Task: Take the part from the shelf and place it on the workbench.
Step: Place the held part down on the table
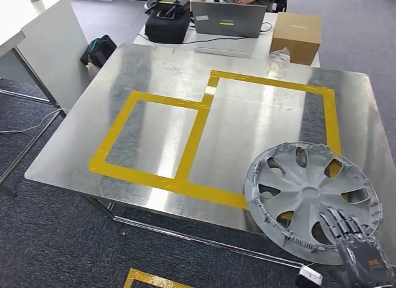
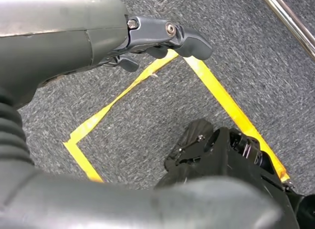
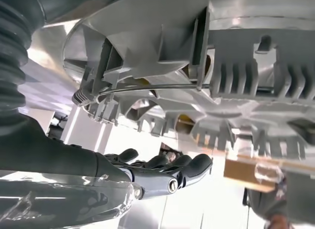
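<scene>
Steel workbench (image 1: 154,71) marked with yellow tape rectangles (image 1: 196,136), round grey wheel cover (image 1: 310,198) lying face down, nearly flat, over its near right corner, right hand (image 1: 357,248) gripping its near rim, left hand (image 2: 163,39) empty, fingers loosely extended above carpet

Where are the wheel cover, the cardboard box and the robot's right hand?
wheel cover (image 1: 312,192): head view, on its centre hub.
cardboard box (image 1: 296,37): head view, on its front face.
right hand (image 1: 359,248): head view, on the back of the hand.
</scene>
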You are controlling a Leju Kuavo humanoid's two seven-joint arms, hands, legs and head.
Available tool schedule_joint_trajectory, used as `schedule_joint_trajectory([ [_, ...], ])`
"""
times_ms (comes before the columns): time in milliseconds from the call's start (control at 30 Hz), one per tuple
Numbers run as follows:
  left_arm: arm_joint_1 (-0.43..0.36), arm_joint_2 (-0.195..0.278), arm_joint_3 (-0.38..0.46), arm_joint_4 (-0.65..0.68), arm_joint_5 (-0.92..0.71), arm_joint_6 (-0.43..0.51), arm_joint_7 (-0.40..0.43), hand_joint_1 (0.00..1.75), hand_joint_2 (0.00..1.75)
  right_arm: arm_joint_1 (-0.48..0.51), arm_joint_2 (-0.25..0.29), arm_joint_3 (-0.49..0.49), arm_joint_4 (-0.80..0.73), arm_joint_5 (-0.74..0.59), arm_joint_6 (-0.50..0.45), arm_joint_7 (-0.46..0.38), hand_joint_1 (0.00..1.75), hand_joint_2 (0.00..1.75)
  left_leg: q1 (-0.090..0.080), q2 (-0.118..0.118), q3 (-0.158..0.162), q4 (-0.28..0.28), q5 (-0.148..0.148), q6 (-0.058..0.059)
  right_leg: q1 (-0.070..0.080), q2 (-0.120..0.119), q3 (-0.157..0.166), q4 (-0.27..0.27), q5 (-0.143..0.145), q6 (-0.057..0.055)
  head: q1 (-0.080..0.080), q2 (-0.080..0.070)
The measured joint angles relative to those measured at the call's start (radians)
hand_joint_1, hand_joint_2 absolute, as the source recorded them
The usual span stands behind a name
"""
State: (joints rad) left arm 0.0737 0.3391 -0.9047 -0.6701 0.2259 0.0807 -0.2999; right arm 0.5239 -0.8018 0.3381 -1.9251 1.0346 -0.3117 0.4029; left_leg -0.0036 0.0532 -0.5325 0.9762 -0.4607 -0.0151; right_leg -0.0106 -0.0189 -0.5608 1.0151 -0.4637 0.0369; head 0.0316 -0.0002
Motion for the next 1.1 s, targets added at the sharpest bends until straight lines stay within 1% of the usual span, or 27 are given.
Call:
schedule_joint_trajectory([
  [167,0.016,0.003,0.000,-0.023,0.001,0.019,0.012,0.00,0.00,-0.009,0.073,-0.005,-0.045,0.059,-0.052,-0.046,0.00,1.75,0.000,0.000,0.000,0.000,0.000,0.000,0.000,0.000,0.000,0.000,0.000,0.000,0.000,0.000],
  [367,0.030,0.008,0.000,-0.049,0.003,0.037,0.018,0.00,0.00,-0.036,0.150,0.018,-0.089,0.130,-0.112,-0.089,0.00,1.75,0.000,0.000,-0.001,0.000,0.000,0.000,0.001,-0.001,-0.001,0.000,0.000,0.000,0.000,0.000],
  [500,0.034,0.009,0.000,-0.058,0.004,0.045,0.019,0.00,0.00,-0.047,0.174,0.035,-0.097,0.165,-0.134,-0.069,0.00,1.75,0.000,0.000,-0.001,0.000,0.000,0.000,0.001,-0.001,-0.001,0.000,0.000,0.000,0.000,0.000],
  [633,0.036,0.010,-0.002,-0.060,0.012,0.054,0.024,0.00,0.00,-0.051,0.198,0.048,-0.097,0.149,-0.162,-0.029,0.00,1.75,0.000,0.000,-0.002,0.000,0.000,0.000,0.000,-0.001,-0.001,0.000,0.000,0.000,0.000,0.000],
  [800,0.044,0.014,-0.004,-0.072,0.029,0.065,0.032,0.00,0.00,-0.055,0.230,0.057,-0.094,-0.027,-0.143,-0.044,0.00,1.75,0.000,0.000,-0.002,0.000,0.000,0.000,0.000,-0.001,-0.002,0.000,0.000,0.000,0.000,0.000],
  [900,0.048,0.017,-0.005,-0.078,0.035,0.070,0.032,0.00,0.00,-0.056,0.238,0.062,-0.092,-0.090,-0.113,-0.049,0.00,1.75,0.000,0.000,-0.003,0.000,0.000,0.000,0.000,-0.001,-0.002,0.000,0.000,0.000,0.000,0.000],
  [967,0.048,0.019,-0.005,-0.080,0.041,0.071,0.032,0.00,0.00,-0.054,0.240,0.065,-0.091,-0.173,-0.060,-0.040,0.00,1.75,0.000,0.000,-0.003,0.000,0.000,0.000,0.001,-0.001,-0.002,0.000,0.000,0.000,0.000,0.000],
  [1033,0.048,0.021,-0.007,-0.080,0.049,0.069,0.031,0.00,0.00,-0.050,0.236,0.072,-0.091,-0.298,0.008,-0.018,0.00,1.75,0.000,0.000,-0.003,0.000,0.000,0.000,0.000,-0.001,-0.002,0.000,0.000,0.000,0.000,0.000],
  [1100,0.046,0.025,-0.010,-0.080,0.054,0.063,0.026,0.00,0.00,-0.041,0.221,0.083,-0.092,-0.421,0.057,0.005,0.00,1.75,0.000,0.000,-0.003,0.000,0.000,0.000,0.000,-0.001,-0.002,0.000,0.000,0.000,0.000,0.000],
])
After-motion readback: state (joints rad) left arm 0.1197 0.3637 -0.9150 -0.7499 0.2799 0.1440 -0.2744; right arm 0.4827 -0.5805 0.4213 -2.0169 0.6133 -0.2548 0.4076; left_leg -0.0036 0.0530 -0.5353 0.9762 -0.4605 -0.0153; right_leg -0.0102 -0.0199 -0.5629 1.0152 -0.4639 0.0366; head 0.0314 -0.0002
